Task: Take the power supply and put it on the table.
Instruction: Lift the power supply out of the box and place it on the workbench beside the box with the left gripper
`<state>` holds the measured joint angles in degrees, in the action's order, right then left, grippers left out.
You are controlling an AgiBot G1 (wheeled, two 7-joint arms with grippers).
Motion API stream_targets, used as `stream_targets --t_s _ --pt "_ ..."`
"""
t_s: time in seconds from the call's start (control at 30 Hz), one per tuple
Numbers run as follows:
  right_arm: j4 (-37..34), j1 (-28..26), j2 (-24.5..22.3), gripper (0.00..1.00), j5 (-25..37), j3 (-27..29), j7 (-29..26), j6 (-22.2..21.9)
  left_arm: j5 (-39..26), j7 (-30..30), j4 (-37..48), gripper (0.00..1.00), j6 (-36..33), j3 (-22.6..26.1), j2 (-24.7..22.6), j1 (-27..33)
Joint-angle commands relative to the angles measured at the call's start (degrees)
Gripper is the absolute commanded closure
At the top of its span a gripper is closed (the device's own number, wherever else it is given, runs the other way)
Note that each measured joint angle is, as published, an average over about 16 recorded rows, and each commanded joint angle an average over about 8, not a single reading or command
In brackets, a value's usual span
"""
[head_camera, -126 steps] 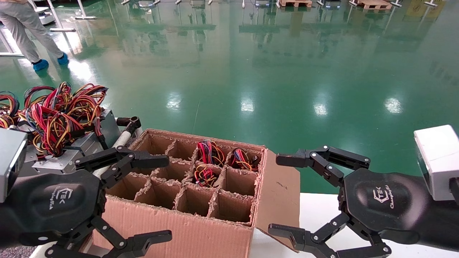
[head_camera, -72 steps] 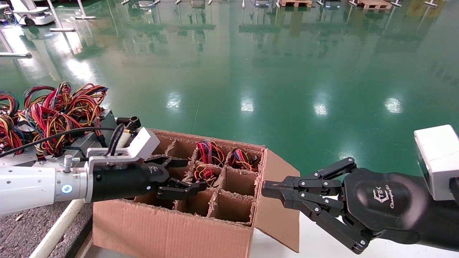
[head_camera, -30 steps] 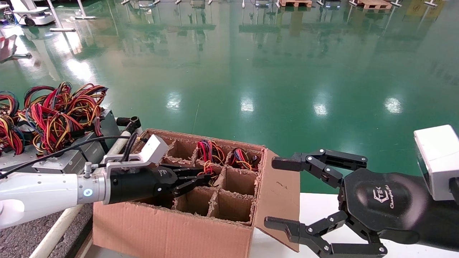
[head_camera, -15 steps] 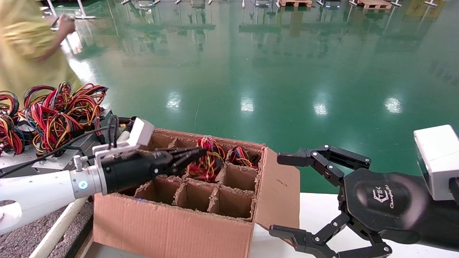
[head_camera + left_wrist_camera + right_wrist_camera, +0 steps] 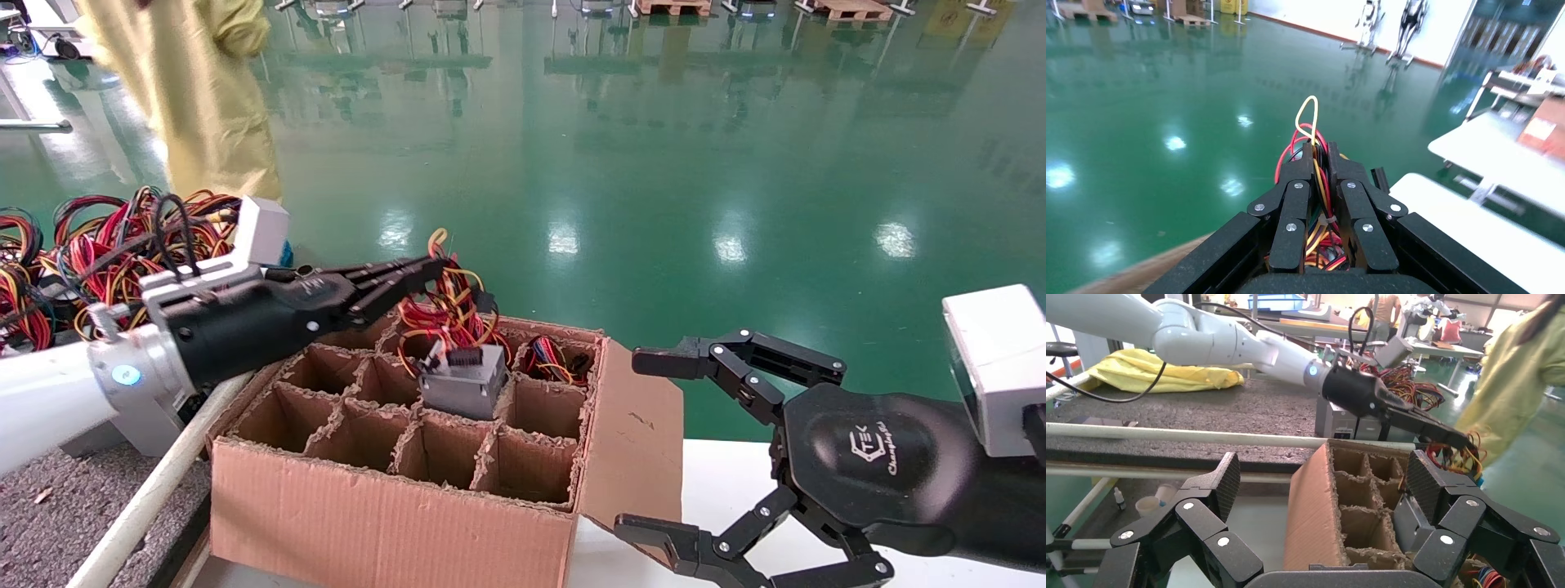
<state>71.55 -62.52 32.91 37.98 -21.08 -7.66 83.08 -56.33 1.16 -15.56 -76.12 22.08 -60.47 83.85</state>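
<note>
My left gripper (image 5: 433, 269) is shut on the red, yellow and black wire bundle (image 5: 441, 314) of a power supply (image 5: 466, 390). The grey metal box hangs from those wires, tilted, its lower part still in a middle cell of the carton (image 5: 392, 514). In the left wrist view the wires (image 5: 1308, 119) stick out past the closed left gripper (image 5: 1319, 153). My right gripper (image 5: 641, 441) stands open beside the carton's right flap, holding nothing. The table (image 5: 49, 523), dark grey and speckled, lies to the left behind a white tube rail (image 5: 147, 498).
More power supplies (image 5: 122, 261) with tangled wires are piled at the table's far end. Another wire bundle (image 5: 552, 359) sits in a back cell of the carton. A person in a yellow gown (image 5: 212, 98) stands behind them. The right arm rests over a smooth white tabletop (image 5: 719, 490).
My left gripper shut on the wires inside the carton and has risen, drawing the grey box up out of its cell. A person in yellow walked in at the back left.
</note>
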Motion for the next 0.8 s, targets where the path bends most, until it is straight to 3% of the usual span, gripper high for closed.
stream_targets --t_s 0.03,0.33,0.8 --pt "0.0 0.0 0.0 0.0 0.0 0.0 0.0 0.0 -0.2 0.86 -1.02 1.0 0.1 -0.04 1.03 0.64" --pt "0.0 0.0 0.0 0.0 0.0 0.0 0.0 0.0 2.42 -5.61 -10.7 1.0 -0.05 -2.04 6.39 3.18" --pt "0.0 0.0 0.0 0.0 0.0 -0.01 0.0 0.0 0.72 -25.67 -31.65 1.0 10.0 -2.91 16.88 8.3"
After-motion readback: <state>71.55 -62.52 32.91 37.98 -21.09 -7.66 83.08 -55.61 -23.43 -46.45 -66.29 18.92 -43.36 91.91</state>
